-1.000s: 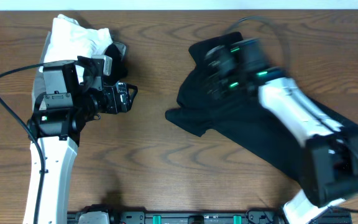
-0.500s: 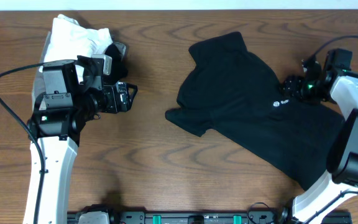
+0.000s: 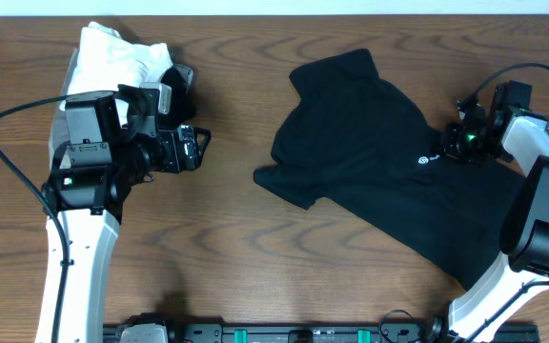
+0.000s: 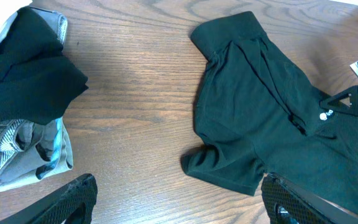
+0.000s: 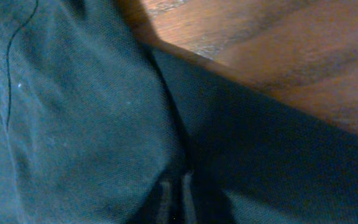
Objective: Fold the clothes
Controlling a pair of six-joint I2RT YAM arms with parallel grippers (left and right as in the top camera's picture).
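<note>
The black short-sleeved shirt (image 3: 379,171) lies spread and rumpled on the right half of the wooden table, collar toward the back, small white logo (image 3: 424,160) facing up. My right gripper (image 3: 449,145) rests on the shirt's right side just past the logo. In the right wrist view its jaws (image 5: 178,196) are pressed together with dark shirt fabric (image 5: 73,112) gathered into them. My left gripper (image 3: 198,148) hovers open over bare wood, well left of the shirt. The left wrist view shows the shirt (image 4: 260,112) ahead and its mesh fingertips (image 4: 73,199) wide apart with nothing between.
A white folded garment (image 3: 117,52) lies at the back left, partly under the left arm. Beside it a grey folded garment (image 4: 23,152) carries a bunched black cloth (image 4: 33,68). Bare wood (image 3: 236,248) separates these from the shirt. The table's far edge runs along the top.
My right arm swung off the shirt's collar area to its right side, settled by the logo, and its jaws closed on the fabric. The left arm has not moved.
</note>
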